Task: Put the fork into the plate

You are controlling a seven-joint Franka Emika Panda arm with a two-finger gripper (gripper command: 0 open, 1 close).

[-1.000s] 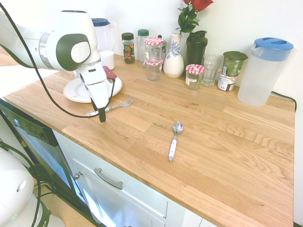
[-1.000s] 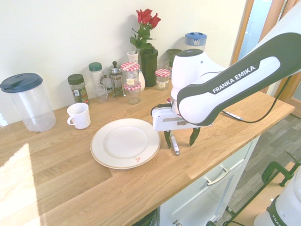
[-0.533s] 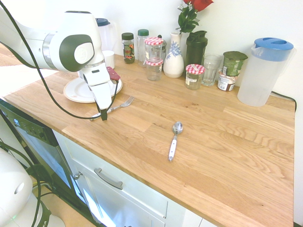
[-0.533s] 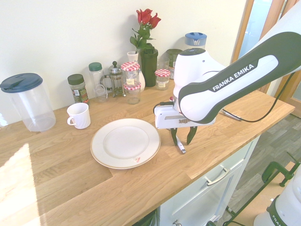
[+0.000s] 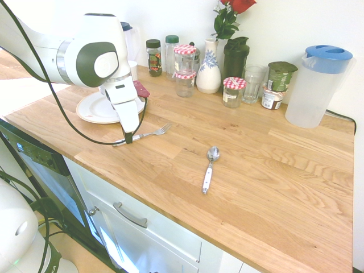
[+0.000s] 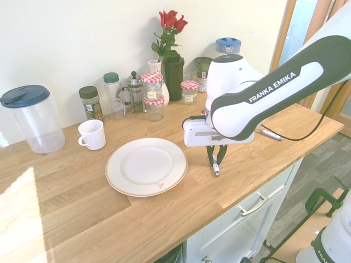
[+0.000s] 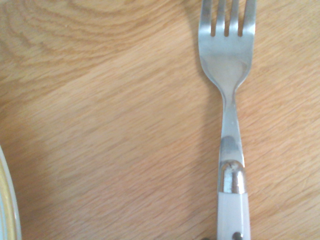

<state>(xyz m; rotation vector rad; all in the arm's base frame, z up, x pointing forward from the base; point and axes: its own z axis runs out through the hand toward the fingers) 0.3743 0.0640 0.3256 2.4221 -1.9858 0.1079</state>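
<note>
The fork (image 5: 151, 134) lies flat on the wooden counter, tines pointing away from the front edge, just right of the plate (image 5: 91, 115). My gripper (image 5: 128, 138) points straight down over its pale handle, with the fingers drawn together on it. In the second exterior view the gripper (image 6: 215, 163) pinches the handle of the fork (image 6: 216, 171), a short way right of the cream plate (image 6: 112, 167), which holds nothing. The wrist view shows the fork (image 7: 231, 125) from above, with the plate rim (image 7: 7, 200) at the picture's edge.
A spoon (image 5: 209, 168) lies further along the counter. A white mug (image 6: 92, 134) stands behind the plate. Jars, bottles, a rose vase (image 5: 208, 71) and a clear pitcher (image 5: 316, 85) line the back wall. Another pitcher (image 6: 32, 118) stands at the far end.
The fingers have gone from wide open to closed on the fork handle. The gripper and fork have shifted slightly away from the plate, and the fork has turned a little.
</note>
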